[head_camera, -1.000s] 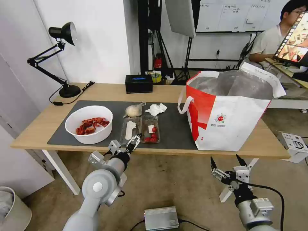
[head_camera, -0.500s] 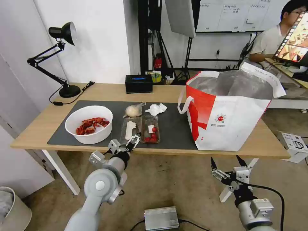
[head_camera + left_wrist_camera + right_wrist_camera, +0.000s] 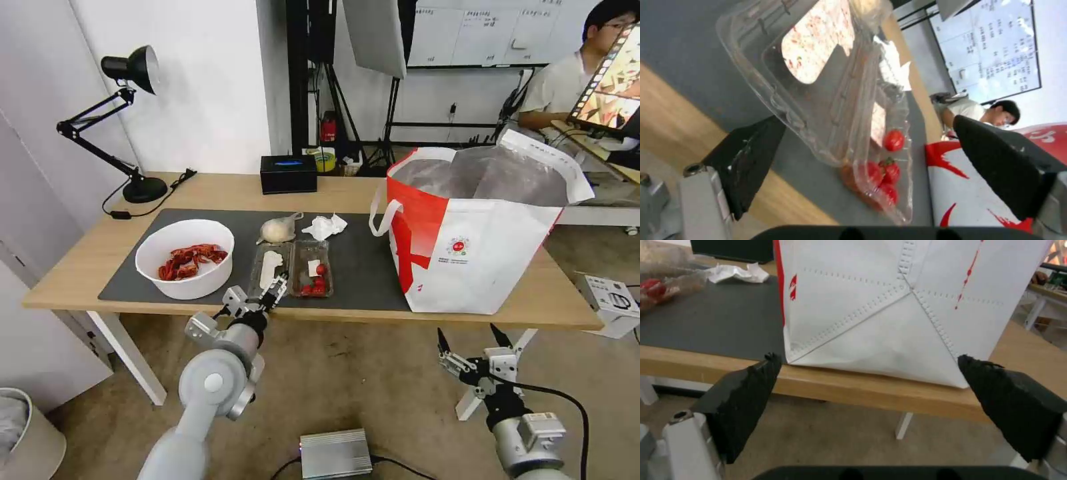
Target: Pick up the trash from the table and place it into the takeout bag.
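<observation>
The left gripper point(image 3: 270, 294), jaws spread, reaches for the clear clamshell box point(image 3: 292, 268) just ahead; next it must straddle and pinch its near rim, while the right gripper point(image 3: 470, 347) hangs spread at the table's front edge.

Trash and bag on the bench, as I see them.
Bowl point(image 3: 185, 259), clamshell point(image 3: 291, 268), knotted bag point(image 3: 278, 230), tissue point(image 3: 325, 226) left of centre; upright open tote point(image 3: 477, 233) at right.

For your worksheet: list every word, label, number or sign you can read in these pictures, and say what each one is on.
None can be read.
Takeout bag: round red logo with tiny print beneath, too small.
Whiteboard behind the table: handwritten rows, blurred.
Clamshell box: white label, no legible print.
</observation>
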Controlling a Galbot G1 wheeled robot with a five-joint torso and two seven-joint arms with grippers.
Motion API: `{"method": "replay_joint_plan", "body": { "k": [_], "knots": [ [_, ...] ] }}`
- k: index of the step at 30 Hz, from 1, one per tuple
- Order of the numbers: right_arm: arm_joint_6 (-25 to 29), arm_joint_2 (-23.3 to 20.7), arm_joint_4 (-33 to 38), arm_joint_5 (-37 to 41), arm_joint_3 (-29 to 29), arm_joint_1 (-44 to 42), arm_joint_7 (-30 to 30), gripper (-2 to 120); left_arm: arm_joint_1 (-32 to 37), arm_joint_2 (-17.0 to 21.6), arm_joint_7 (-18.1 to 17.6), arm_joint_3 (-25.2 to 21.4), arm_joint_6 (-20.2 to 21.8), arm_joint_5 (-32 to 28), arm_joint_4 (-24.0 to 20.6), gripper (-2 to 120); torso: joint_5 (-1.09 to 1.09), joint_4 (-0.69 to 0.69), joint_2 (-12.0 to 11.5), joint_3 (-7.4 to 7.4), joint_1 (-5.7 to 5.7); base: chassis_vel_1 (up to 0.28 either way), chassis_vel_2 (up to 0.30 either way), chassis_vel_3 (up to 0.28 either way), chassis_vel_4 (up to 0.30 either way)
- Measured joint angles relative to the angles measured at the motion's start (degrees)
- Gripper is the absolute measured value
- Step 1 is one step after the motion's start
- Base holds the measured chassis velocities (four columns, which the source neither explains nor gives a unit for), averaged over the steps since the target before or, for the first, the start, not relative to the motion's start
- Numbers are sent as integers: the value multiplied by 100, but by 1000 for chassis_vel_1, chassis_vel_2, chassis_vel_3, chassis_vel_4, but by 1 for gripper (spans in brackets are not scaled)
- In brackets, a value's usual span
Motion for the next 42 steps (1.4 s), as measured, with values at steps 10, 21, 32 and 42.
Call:
{"method": "replay_joint_plan", "body": {
  "k": [10,21,32,42],
  "knots": [
    [2,-8,-69,20,-33,56,0,100,56,43,453,31,-229,190,13,100,0,0,0,0,0,0,0,0,0],
    [10,4,-122,33,-61,109,-6,100,19,39,1029,272,-313,852,38,100,0,0,0,0,0,0,0,0,0],
    [30,14,-178,53,-60,147,-22,100,157,110,1713,411,-286,1979,126,100,0,0,0,0,0,0,0,0,0],
    [62,44,-237,63,-45,154,-36,100,304,176,2369,452,-214,2672,170,100,0,0,0,0,0,0,0,0,0]
  ]
}}
